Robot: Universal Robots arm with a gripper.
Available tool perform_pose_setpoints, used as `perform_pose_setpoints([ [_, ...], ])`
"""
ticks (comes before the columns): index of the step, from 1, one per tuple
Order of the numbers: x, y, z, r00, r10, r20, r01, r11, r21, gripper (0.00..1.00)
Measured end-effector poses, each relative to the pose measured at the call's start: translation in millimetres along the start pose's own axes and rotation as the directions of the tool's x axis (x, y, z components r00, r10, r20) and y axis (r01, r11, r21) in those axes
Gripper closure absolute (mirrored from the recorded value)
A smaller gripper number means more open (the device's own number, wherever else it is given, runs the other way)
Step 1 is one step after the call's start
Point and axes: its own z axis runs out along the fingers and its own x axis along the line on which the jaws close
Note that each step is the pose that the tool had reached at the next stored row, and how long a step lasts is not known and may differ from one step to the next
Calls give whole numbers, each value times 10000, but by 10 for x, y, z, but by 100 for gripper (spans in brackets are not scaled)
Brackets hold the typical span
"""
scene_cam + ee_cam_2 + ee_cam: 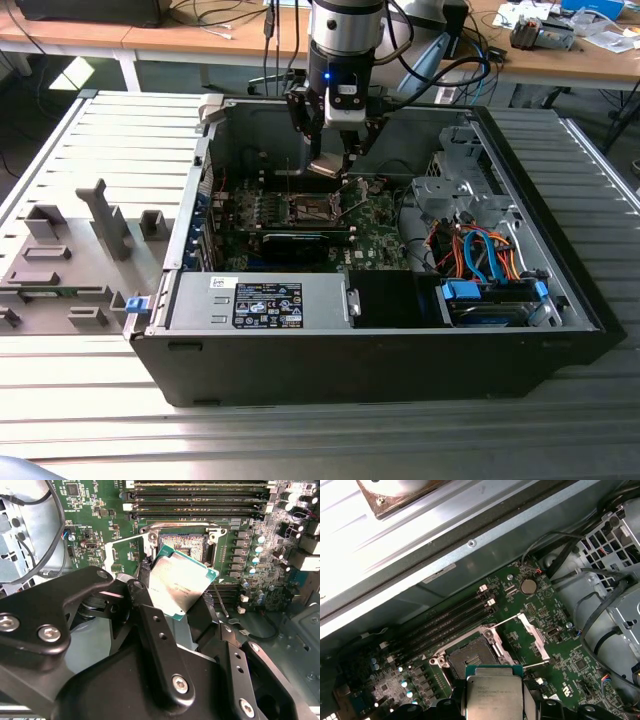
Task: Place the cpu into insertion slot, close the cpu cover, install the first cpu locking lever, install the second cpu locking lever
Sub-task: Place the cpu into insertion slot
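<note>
First step in hand: the gripper (pixel 175 596) clamps the chip (pixel 184 580), tilted, over the bare socket (pixel 189 540); seating it likely calls for squaring up

Workbench and surroundings, exterior view.
A grey slatted metal table (pixel 100 430) fills the foreground, brightly lit along the exterior view's left; wooden desks (pixel 560 62) strewn with cables (pixel 215 15) stand behind it.

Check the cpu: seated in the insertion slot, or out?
Out. The gripper holds the cpu clear of the insertion slot, whose contact field lies bare.
</note>
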Motion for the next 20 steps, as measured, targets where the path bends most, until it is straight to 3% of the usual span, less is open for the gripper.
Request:
perform_pose_setpoints([
  [9,0,0,0,10000,62,2,-62,10000,0,46],
  [20,0,0,3,9987,511,20,-511,9987,-5,46],
])
